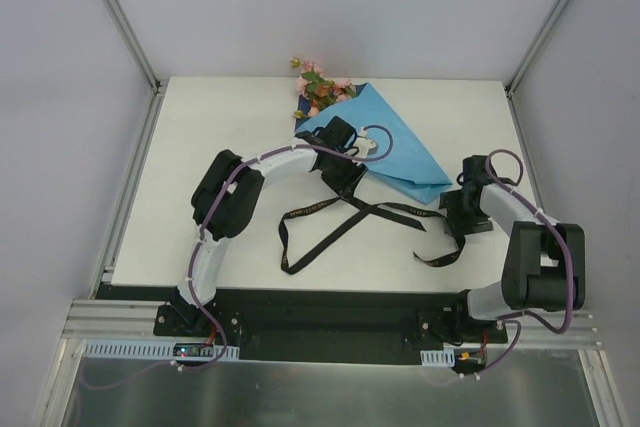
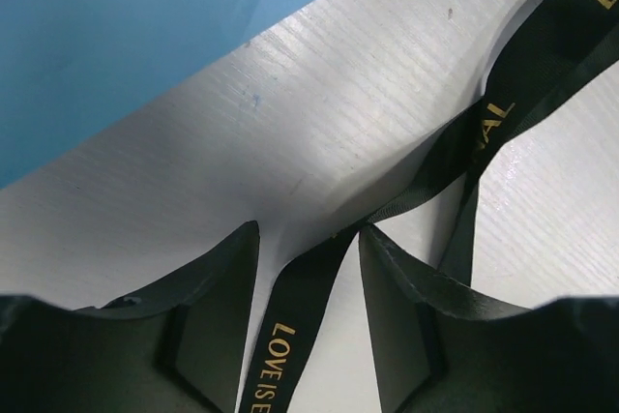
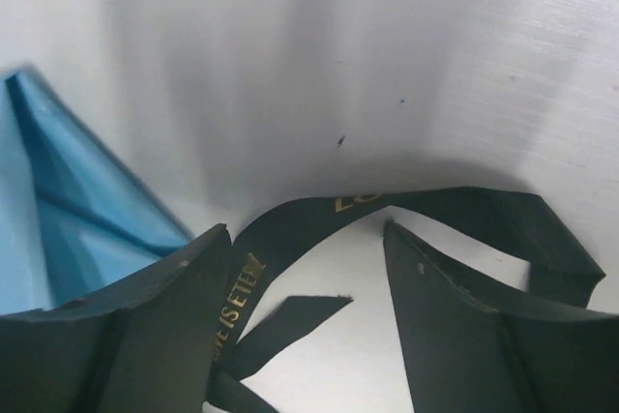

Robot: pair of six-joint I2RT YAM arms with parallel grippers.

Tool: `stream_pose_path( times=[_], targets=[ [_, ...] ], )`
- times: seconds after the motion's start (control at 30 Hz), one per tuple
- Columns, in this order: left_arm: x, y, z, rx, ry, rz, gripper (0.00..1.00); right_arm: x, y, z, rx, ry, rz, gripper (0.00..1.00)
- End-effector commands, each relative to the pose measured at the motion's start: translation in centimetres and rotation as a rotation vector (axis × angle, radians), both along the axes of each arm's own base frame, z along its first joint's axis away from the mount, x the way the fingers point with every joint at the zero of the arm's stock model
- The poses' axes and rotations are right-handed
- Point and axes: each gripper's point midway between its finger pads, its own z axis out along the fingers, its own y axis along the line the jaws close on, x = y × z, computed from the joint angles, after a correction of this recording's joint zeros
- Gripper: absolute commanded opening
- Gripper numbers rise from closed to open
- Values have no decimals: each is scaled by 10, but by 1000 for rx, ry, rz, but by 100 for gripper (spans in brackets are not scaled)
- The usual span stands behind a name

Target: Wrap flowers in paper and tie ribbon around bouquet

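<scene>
White table (image 1: 200, 137) inside pale walls (image 1: 60, 97); the bouquet (image 1: 350, 119) lies far centre, blooms (image 1: 318, 89) toward the back, stems hidden in blue paper (image 1: 405, 157); black ribbon (image 1: 330, 222) sprawls crossed just in front; left gripper (image 2: 308, 231), arm bent low, straddles one strand, jaws apart; right gripper (image 3: 308, 234), low by the cone's tip, jaws apart around a ribbon loop.

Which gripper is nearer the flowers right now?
Left. The left gripper straddles the ribbon beside the middle of the paper, closer to the flowers; the right gripper is farther, by its narrow tip.
</scene>
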Motion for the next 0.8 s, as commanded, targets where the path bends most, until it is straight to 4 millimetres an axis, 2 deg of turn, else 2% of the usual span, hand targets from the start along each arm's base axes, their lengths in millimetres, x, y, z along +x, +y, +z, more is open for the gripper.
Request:
stream_pose_path(
  times=[0.0, 0.03, 0.07, 0.1, 0.13, 0.17, 0.2, 0.23, 0.3, 0.33, 0.37, 0.4, 0.43, 0.47, 0.5, 0.53, 0.57, 0.63, 0.67, 0.7, 0.77],
  targets=[
    [-2, 4, -11, 63, 21, 30, 39, 15, -5, 0, -14, -5, -25, 60],
    [2, 4, -10, 67, 11, 41, 32, 12, -7, -3, -28, 13, 1, 50],
    [3, 6, -9, 78, 10, 59, 27, 11, -8, -3, -36, 23, 8, 31],
    [5, 8, -6, 87, 4, 92, 13, 8, -10, -3, -47, 34, 15, 22],
    [9, 14, 3, 103, -23, 122, 9, 3, -16, 1, -79, 42, 19, 15],
    [10, 18, 10, 107, -37, 144, 1, 0, -20, 5, -107, 44, 40, 0],
    [12, 24, 19, 101, -46, 181, 0, -4, -24, 10, -134, 44, 50, 0],
    [10, 31, 38, 82, -60, 227, 0, -12, -31, 12, -173, 57, 58, 0],
    [9, 44, 60, 54, -65, 323, 0, -17, -39, 34, -237, 0, 102, 0],
    [7, 64, 79, 38, -87, 387, 0, -27, -51, 40, -306, 14, 105, 0],
    [11, 83, 88, 58, -129, 470, 0, -29, -58, 59, -354, -40, 110, 1],
    [10, 98, 97, 41, -123, 569, 0, -33, -65, 68, -405, -43, 142, 0],
    [9, 136, 112, 31, -149, 693, 0, -40, -77, 78, -477, -34, 147, 0],
    [10, 161, 118, 17, -154, 791, 0, -41, -83, 91, -519, -58, 151, 0],
    [8, 183, 125, -25, -129, 922, 0, -50, -95, 108, -600, -60, 161, 0],
    [-5, 207, 136, -79, -125, 997, 0, -54, -101, 117, -639, -62, 155, 1],
    [0, 251, 141, -116, -117, 1149, 0, -58, -107, 129, -675, -64, 139, 0],
    [-12, 288, 155, -205, -127, 1300, 0, -69, -119, 147, -757, -65, 120, 0],
    [-11, 319, 159, -220, -147, 1398, 0, -71, -123, 153, -785, -63, 111, 0],
    [-14, 326, 164, -256, -130, 1416, 0, -71, -131, 165, -832, -71, 83, 0],
    [-18, 348, 171, -301, -122, 1487, 0, -67, -137, 174, -870, -49, 109, 1]
  ],
)
